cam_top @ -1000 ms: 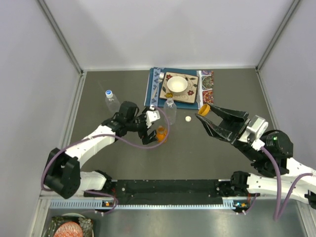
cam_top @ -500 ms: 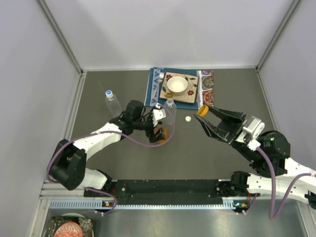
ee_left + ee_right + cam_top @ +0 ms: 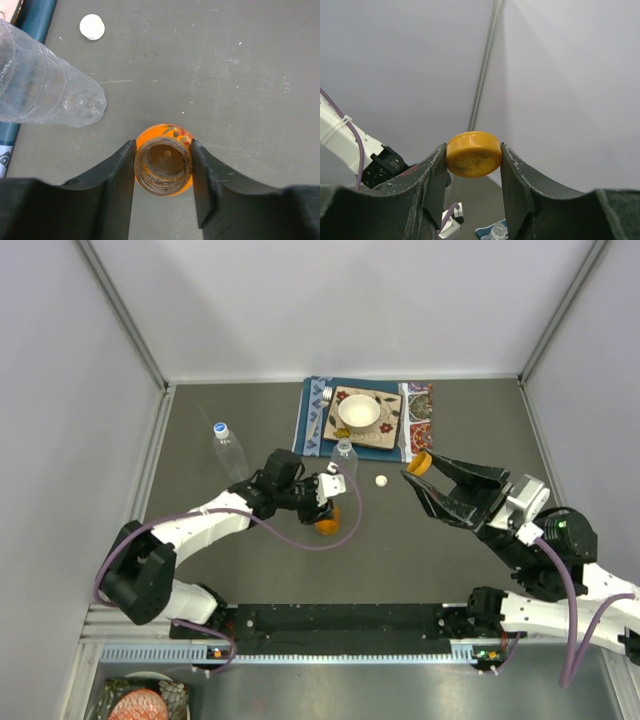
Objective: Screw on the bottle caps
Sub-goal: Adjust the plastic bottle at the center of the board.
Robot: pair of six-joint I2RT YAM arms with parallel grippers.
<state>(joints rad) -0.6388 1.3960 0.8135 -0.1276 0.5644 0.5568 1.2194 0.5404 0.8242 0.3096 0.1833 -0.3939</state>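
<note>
Near the middle of the dark grey bench [image 3: 420,560], the short squat orange plastic bottle [image 3: 163,167] stands upright with its threaded mouth open. The left fingers [image 3: 125,170] are closed against the neck of this bottle, one finger on each side, and both touch the rim.

The round orange plastic screw cap [image 3: 473,154] is clamped across its width between the right fingers [image 3: 436,175]. It is held in the air above the bench, to the right of the orange bottle and well apart from it.

A clear ribbed plastic water bottle [image 3: 344,462] stands upright just behind the orange bottle, at the near edge of a blue rectangular place mat [image 3: 312,425]. The two bottles do not touch. A small round white plastic cap [image 3: 381,480] lies flat on the bench to the right of the clear bottle, between it and the right fingers.

A second clear ribbed plastic water bottle [image 3: 228,448] stands upright toward the left side of the bench, well apart from the others. A blue-and-white cap [image 3: 220,428] sits on its neck.

On the place mat rests a square patterned plate [image 3: 387,426], which carries a round white bowl [image 3: 359,411].
</note>
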